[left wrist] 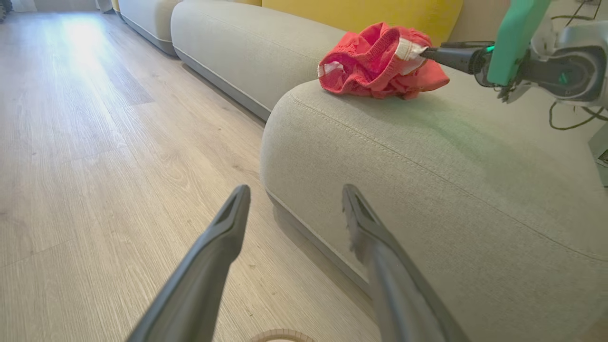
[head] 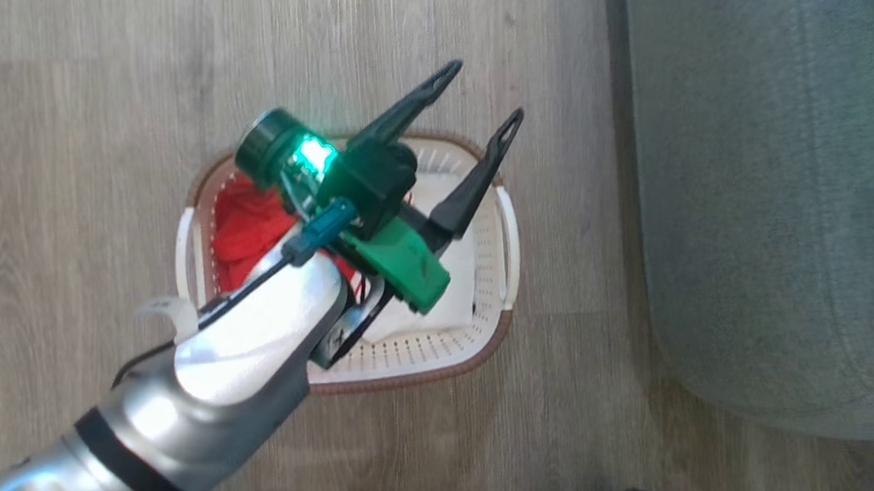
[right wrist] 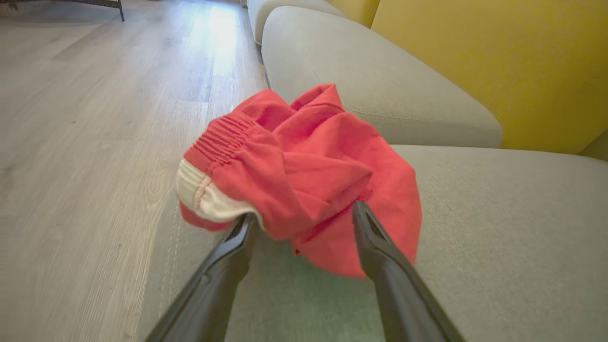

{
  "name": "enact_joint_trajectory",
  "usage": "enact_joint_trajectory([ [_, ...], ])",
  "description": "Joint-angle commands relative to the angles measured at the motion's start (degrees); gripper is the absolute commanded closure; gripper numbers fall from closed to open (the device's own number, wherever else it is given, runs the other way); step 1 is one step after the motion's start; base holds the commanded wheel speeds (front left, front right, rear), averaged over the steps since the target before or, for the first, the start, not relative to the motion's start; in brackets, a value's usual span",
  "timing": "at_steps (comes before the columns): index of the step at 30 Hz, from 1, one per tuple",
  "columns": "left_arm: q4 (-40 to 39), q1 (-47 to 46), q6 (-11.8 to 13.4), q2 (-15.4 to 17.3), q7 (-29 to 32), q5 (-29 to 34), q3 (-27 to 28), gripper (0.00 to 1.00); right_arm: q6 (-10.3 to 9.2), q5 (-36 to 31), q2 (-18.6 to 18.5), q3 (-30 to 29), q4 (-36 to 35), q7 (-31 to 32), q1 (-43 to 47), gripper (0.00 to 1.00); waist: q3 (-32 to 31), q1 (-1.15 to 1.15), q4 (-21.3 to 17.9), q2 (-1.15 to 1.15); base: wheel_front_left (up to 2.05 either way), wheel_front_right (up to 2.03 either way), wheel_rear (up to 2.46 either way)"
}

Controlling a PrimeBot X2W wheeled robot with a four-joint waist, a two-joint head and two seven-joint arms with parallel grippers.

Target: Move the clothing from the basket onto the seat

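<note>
Clothing (head: 242, 227) in basket (head: 426, 357) sits below L gripper (head: 485, 91), back toward wrist; jaws wide, empty, L is nearer arm. R gripper (right wrist: 304, 214) jaws spread, gripping nothing; red garment (right wrist: 304, 156) on seat (right wrist: 498, 228) at tips.

One basket (head: 427, 350) is present. Red garments visible: two, the first garment (head: 242, 231) in the basket and the second garment (right wrist: 304, 175) on the seat (right wrist: 498, 213). Grippers: two, the left gripper (left wrist: 292, 190) and the right gripper (right wrist: 304, 216).
</note>
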Motion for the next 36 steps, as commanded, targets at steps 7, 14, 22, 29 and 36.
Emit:
enact_joint_trajectory([
  [7,-1.11,4.6,0.74,0.59,-1.13,-2.44,3.74,0.0,-0.02,5.88,-2.25,8.29,-7.08,-0.36,8.97,0.0,-8.29,0.0,0.48,0.0,0.0,0.0,0.0],
  [14,-0.95,8.4,1.01,0.27,-1.31,-3.93,6.27,0.0,-0.02,9.12,-2.82,12.37,-11.44,-0.36,12.39,0.0,-14.25,0.0,1.5,0.0,0.0,0.0,0.0],
  [22,-1.94,15.67,1.21,-0.03,-1.34,-5.21,11.75,0.0,-0.02,11.7,-1.74,16.26,-15.73,-0.36,16.89,0.0,-22.39,0.0,4.13,0.0,0.0,0.0,0.0],
  [29,-3.25,23.0,1.76,0.63,-1.34,-5.53,17.88,0.0,-0.02,12.71,1.96,15.86,-20.15,-0.36,23.48,0.0,-28.86,0.0,6.62,0.0,0.0,0.0,0.0],
  [36,-5.63,30.45,3.35,2.25,-1.34,-4.54,23.95,0.0,-0.02,10.82,7.5,15.09,-28.23,-0.36,32.27,0.0,-32.85,0.0,8.13,0.0,0.0,0.0,0.0],
])
